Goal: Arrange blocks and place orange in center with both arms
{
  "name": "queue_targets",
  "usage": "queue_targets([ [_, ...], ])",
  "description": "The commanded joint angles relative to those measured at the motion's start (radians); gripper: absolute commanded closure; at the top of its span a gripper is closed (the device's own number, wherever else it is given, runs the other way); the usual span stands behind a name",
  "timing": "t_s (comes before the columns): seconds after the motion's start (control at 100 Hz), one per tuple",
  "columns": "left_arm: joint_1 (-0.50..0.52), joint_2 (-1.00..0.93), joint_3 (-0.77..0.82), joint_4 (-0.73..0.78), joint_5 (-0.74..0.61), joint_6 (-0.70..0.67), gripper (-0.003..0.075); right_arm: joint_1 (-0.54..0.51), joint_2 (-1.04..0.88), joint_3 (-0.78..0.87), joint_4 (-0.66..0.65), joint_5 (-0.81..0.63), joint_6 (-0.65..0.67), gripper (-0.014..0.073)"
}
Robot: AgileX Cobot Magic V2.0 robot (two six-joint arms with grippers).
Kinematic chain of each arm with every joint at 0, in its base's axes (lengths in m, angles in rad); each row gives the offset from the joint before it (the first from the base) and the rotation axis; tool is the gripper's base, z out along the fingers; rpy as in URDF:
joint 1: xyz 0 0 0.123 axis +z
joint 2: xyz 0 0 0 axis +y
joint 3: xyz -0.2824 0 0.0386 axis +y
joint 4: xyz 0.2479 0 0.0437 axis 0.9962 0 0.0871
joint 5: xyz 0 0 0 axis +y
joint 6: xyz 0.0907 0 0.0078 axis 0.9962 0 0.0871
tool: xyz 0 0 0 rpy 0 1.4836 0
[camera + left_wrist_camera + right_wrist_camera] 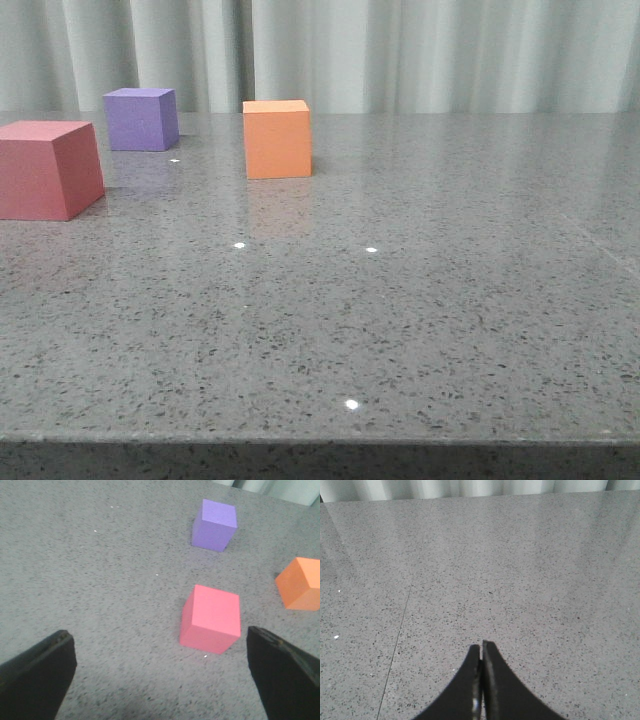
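Left gripper (160, 680): we see its two dark fingers (35, 675) spread wide apart, nothing btwn them, hanging above the worktop (100, 580). Just beyond the gap sits the red-pink cube (211, 619), resting flat on the worktop, not touched by either finger. Further out is the purple cube (215, 525), and off to one side, partly cut by the frame edge, the orange cube (301, 584).

Right gripper (481, 680): fingers pressed together, tips meeting w/ only a thin seam btwn them, holding nothing. Bare grey speckled worktop around them in that view; no cube in sight there.

In the front view we see neither arm. The three cubes sit on the left half of the worktop (420, 300): red-pink (45, 168) nearest the camera and at the far left edge, purple (141, 118) behind it toward the back, and orange (277, 138) to the right of both, between them in depth. All three upright, well apart from each other. Pale curtain (400, 50) hangs behind the worktop.
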Motion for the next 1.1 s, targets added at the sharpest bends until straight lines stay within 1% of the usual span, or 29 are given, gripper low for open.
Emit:
queue_targets([
  [0.0,-0.029,0.054,-0.054,-0.049,-0.095,0.002,0.0079,-0.005,0.003,-0.027,-0.003,-0.082,-0.008,0.066],
  [0.07,-0.072,0.107,-0.091,-0.054,-0.097,0.002,0.0079,-0.005,0.003,-0.027,-0.003,-0.082,-0.008,0.066],
  [0.23,-0.217,0.261,-0.198,-0.054,-0.135,0.002,0.008,-0.005,0.003,-0.027,-0.003,-0.082,-0.008,0.066],
  [0.33,-0.301,0.369,-0.286,-0.047,-0.163,0.002,0.008,-0.005,0.003,-0.027,-0.003,-0.082,-0.008,0.066],
  [0.43,-0.359,0.5,-0.386,-0.047,-0.158,0.002,0.008,-0.005,0.003,-0.027,-0.003,-0.082,-0.008,0.066],
  [0.74,-0.484,0.84,-0.71,-0.025,-0.133,-0.083,0.008,-0.005,0.003,-0.027,-0.003,-0.082,-0.008,0.066],
  [0.79,-0.503,0.883,-0.755,0.013,-0.118,-0.119,0.008,-0.005,0.003,-0.027,-0.003,-0.082,-0.008,0.066],
  [0.94,-0.552,0.996,-0.886,0.19,-0.029,-0.267,0.008,-0.005,0.003,-0.027,-0.003,-0.082,-0.008,0.066],
  [1.09,-0.571,1.072,-0.961,0.225,-0.01,-0.301,0.008,-0.005,0.003,-0.027,-0.003,-0.082,-0.008,0.066],
])
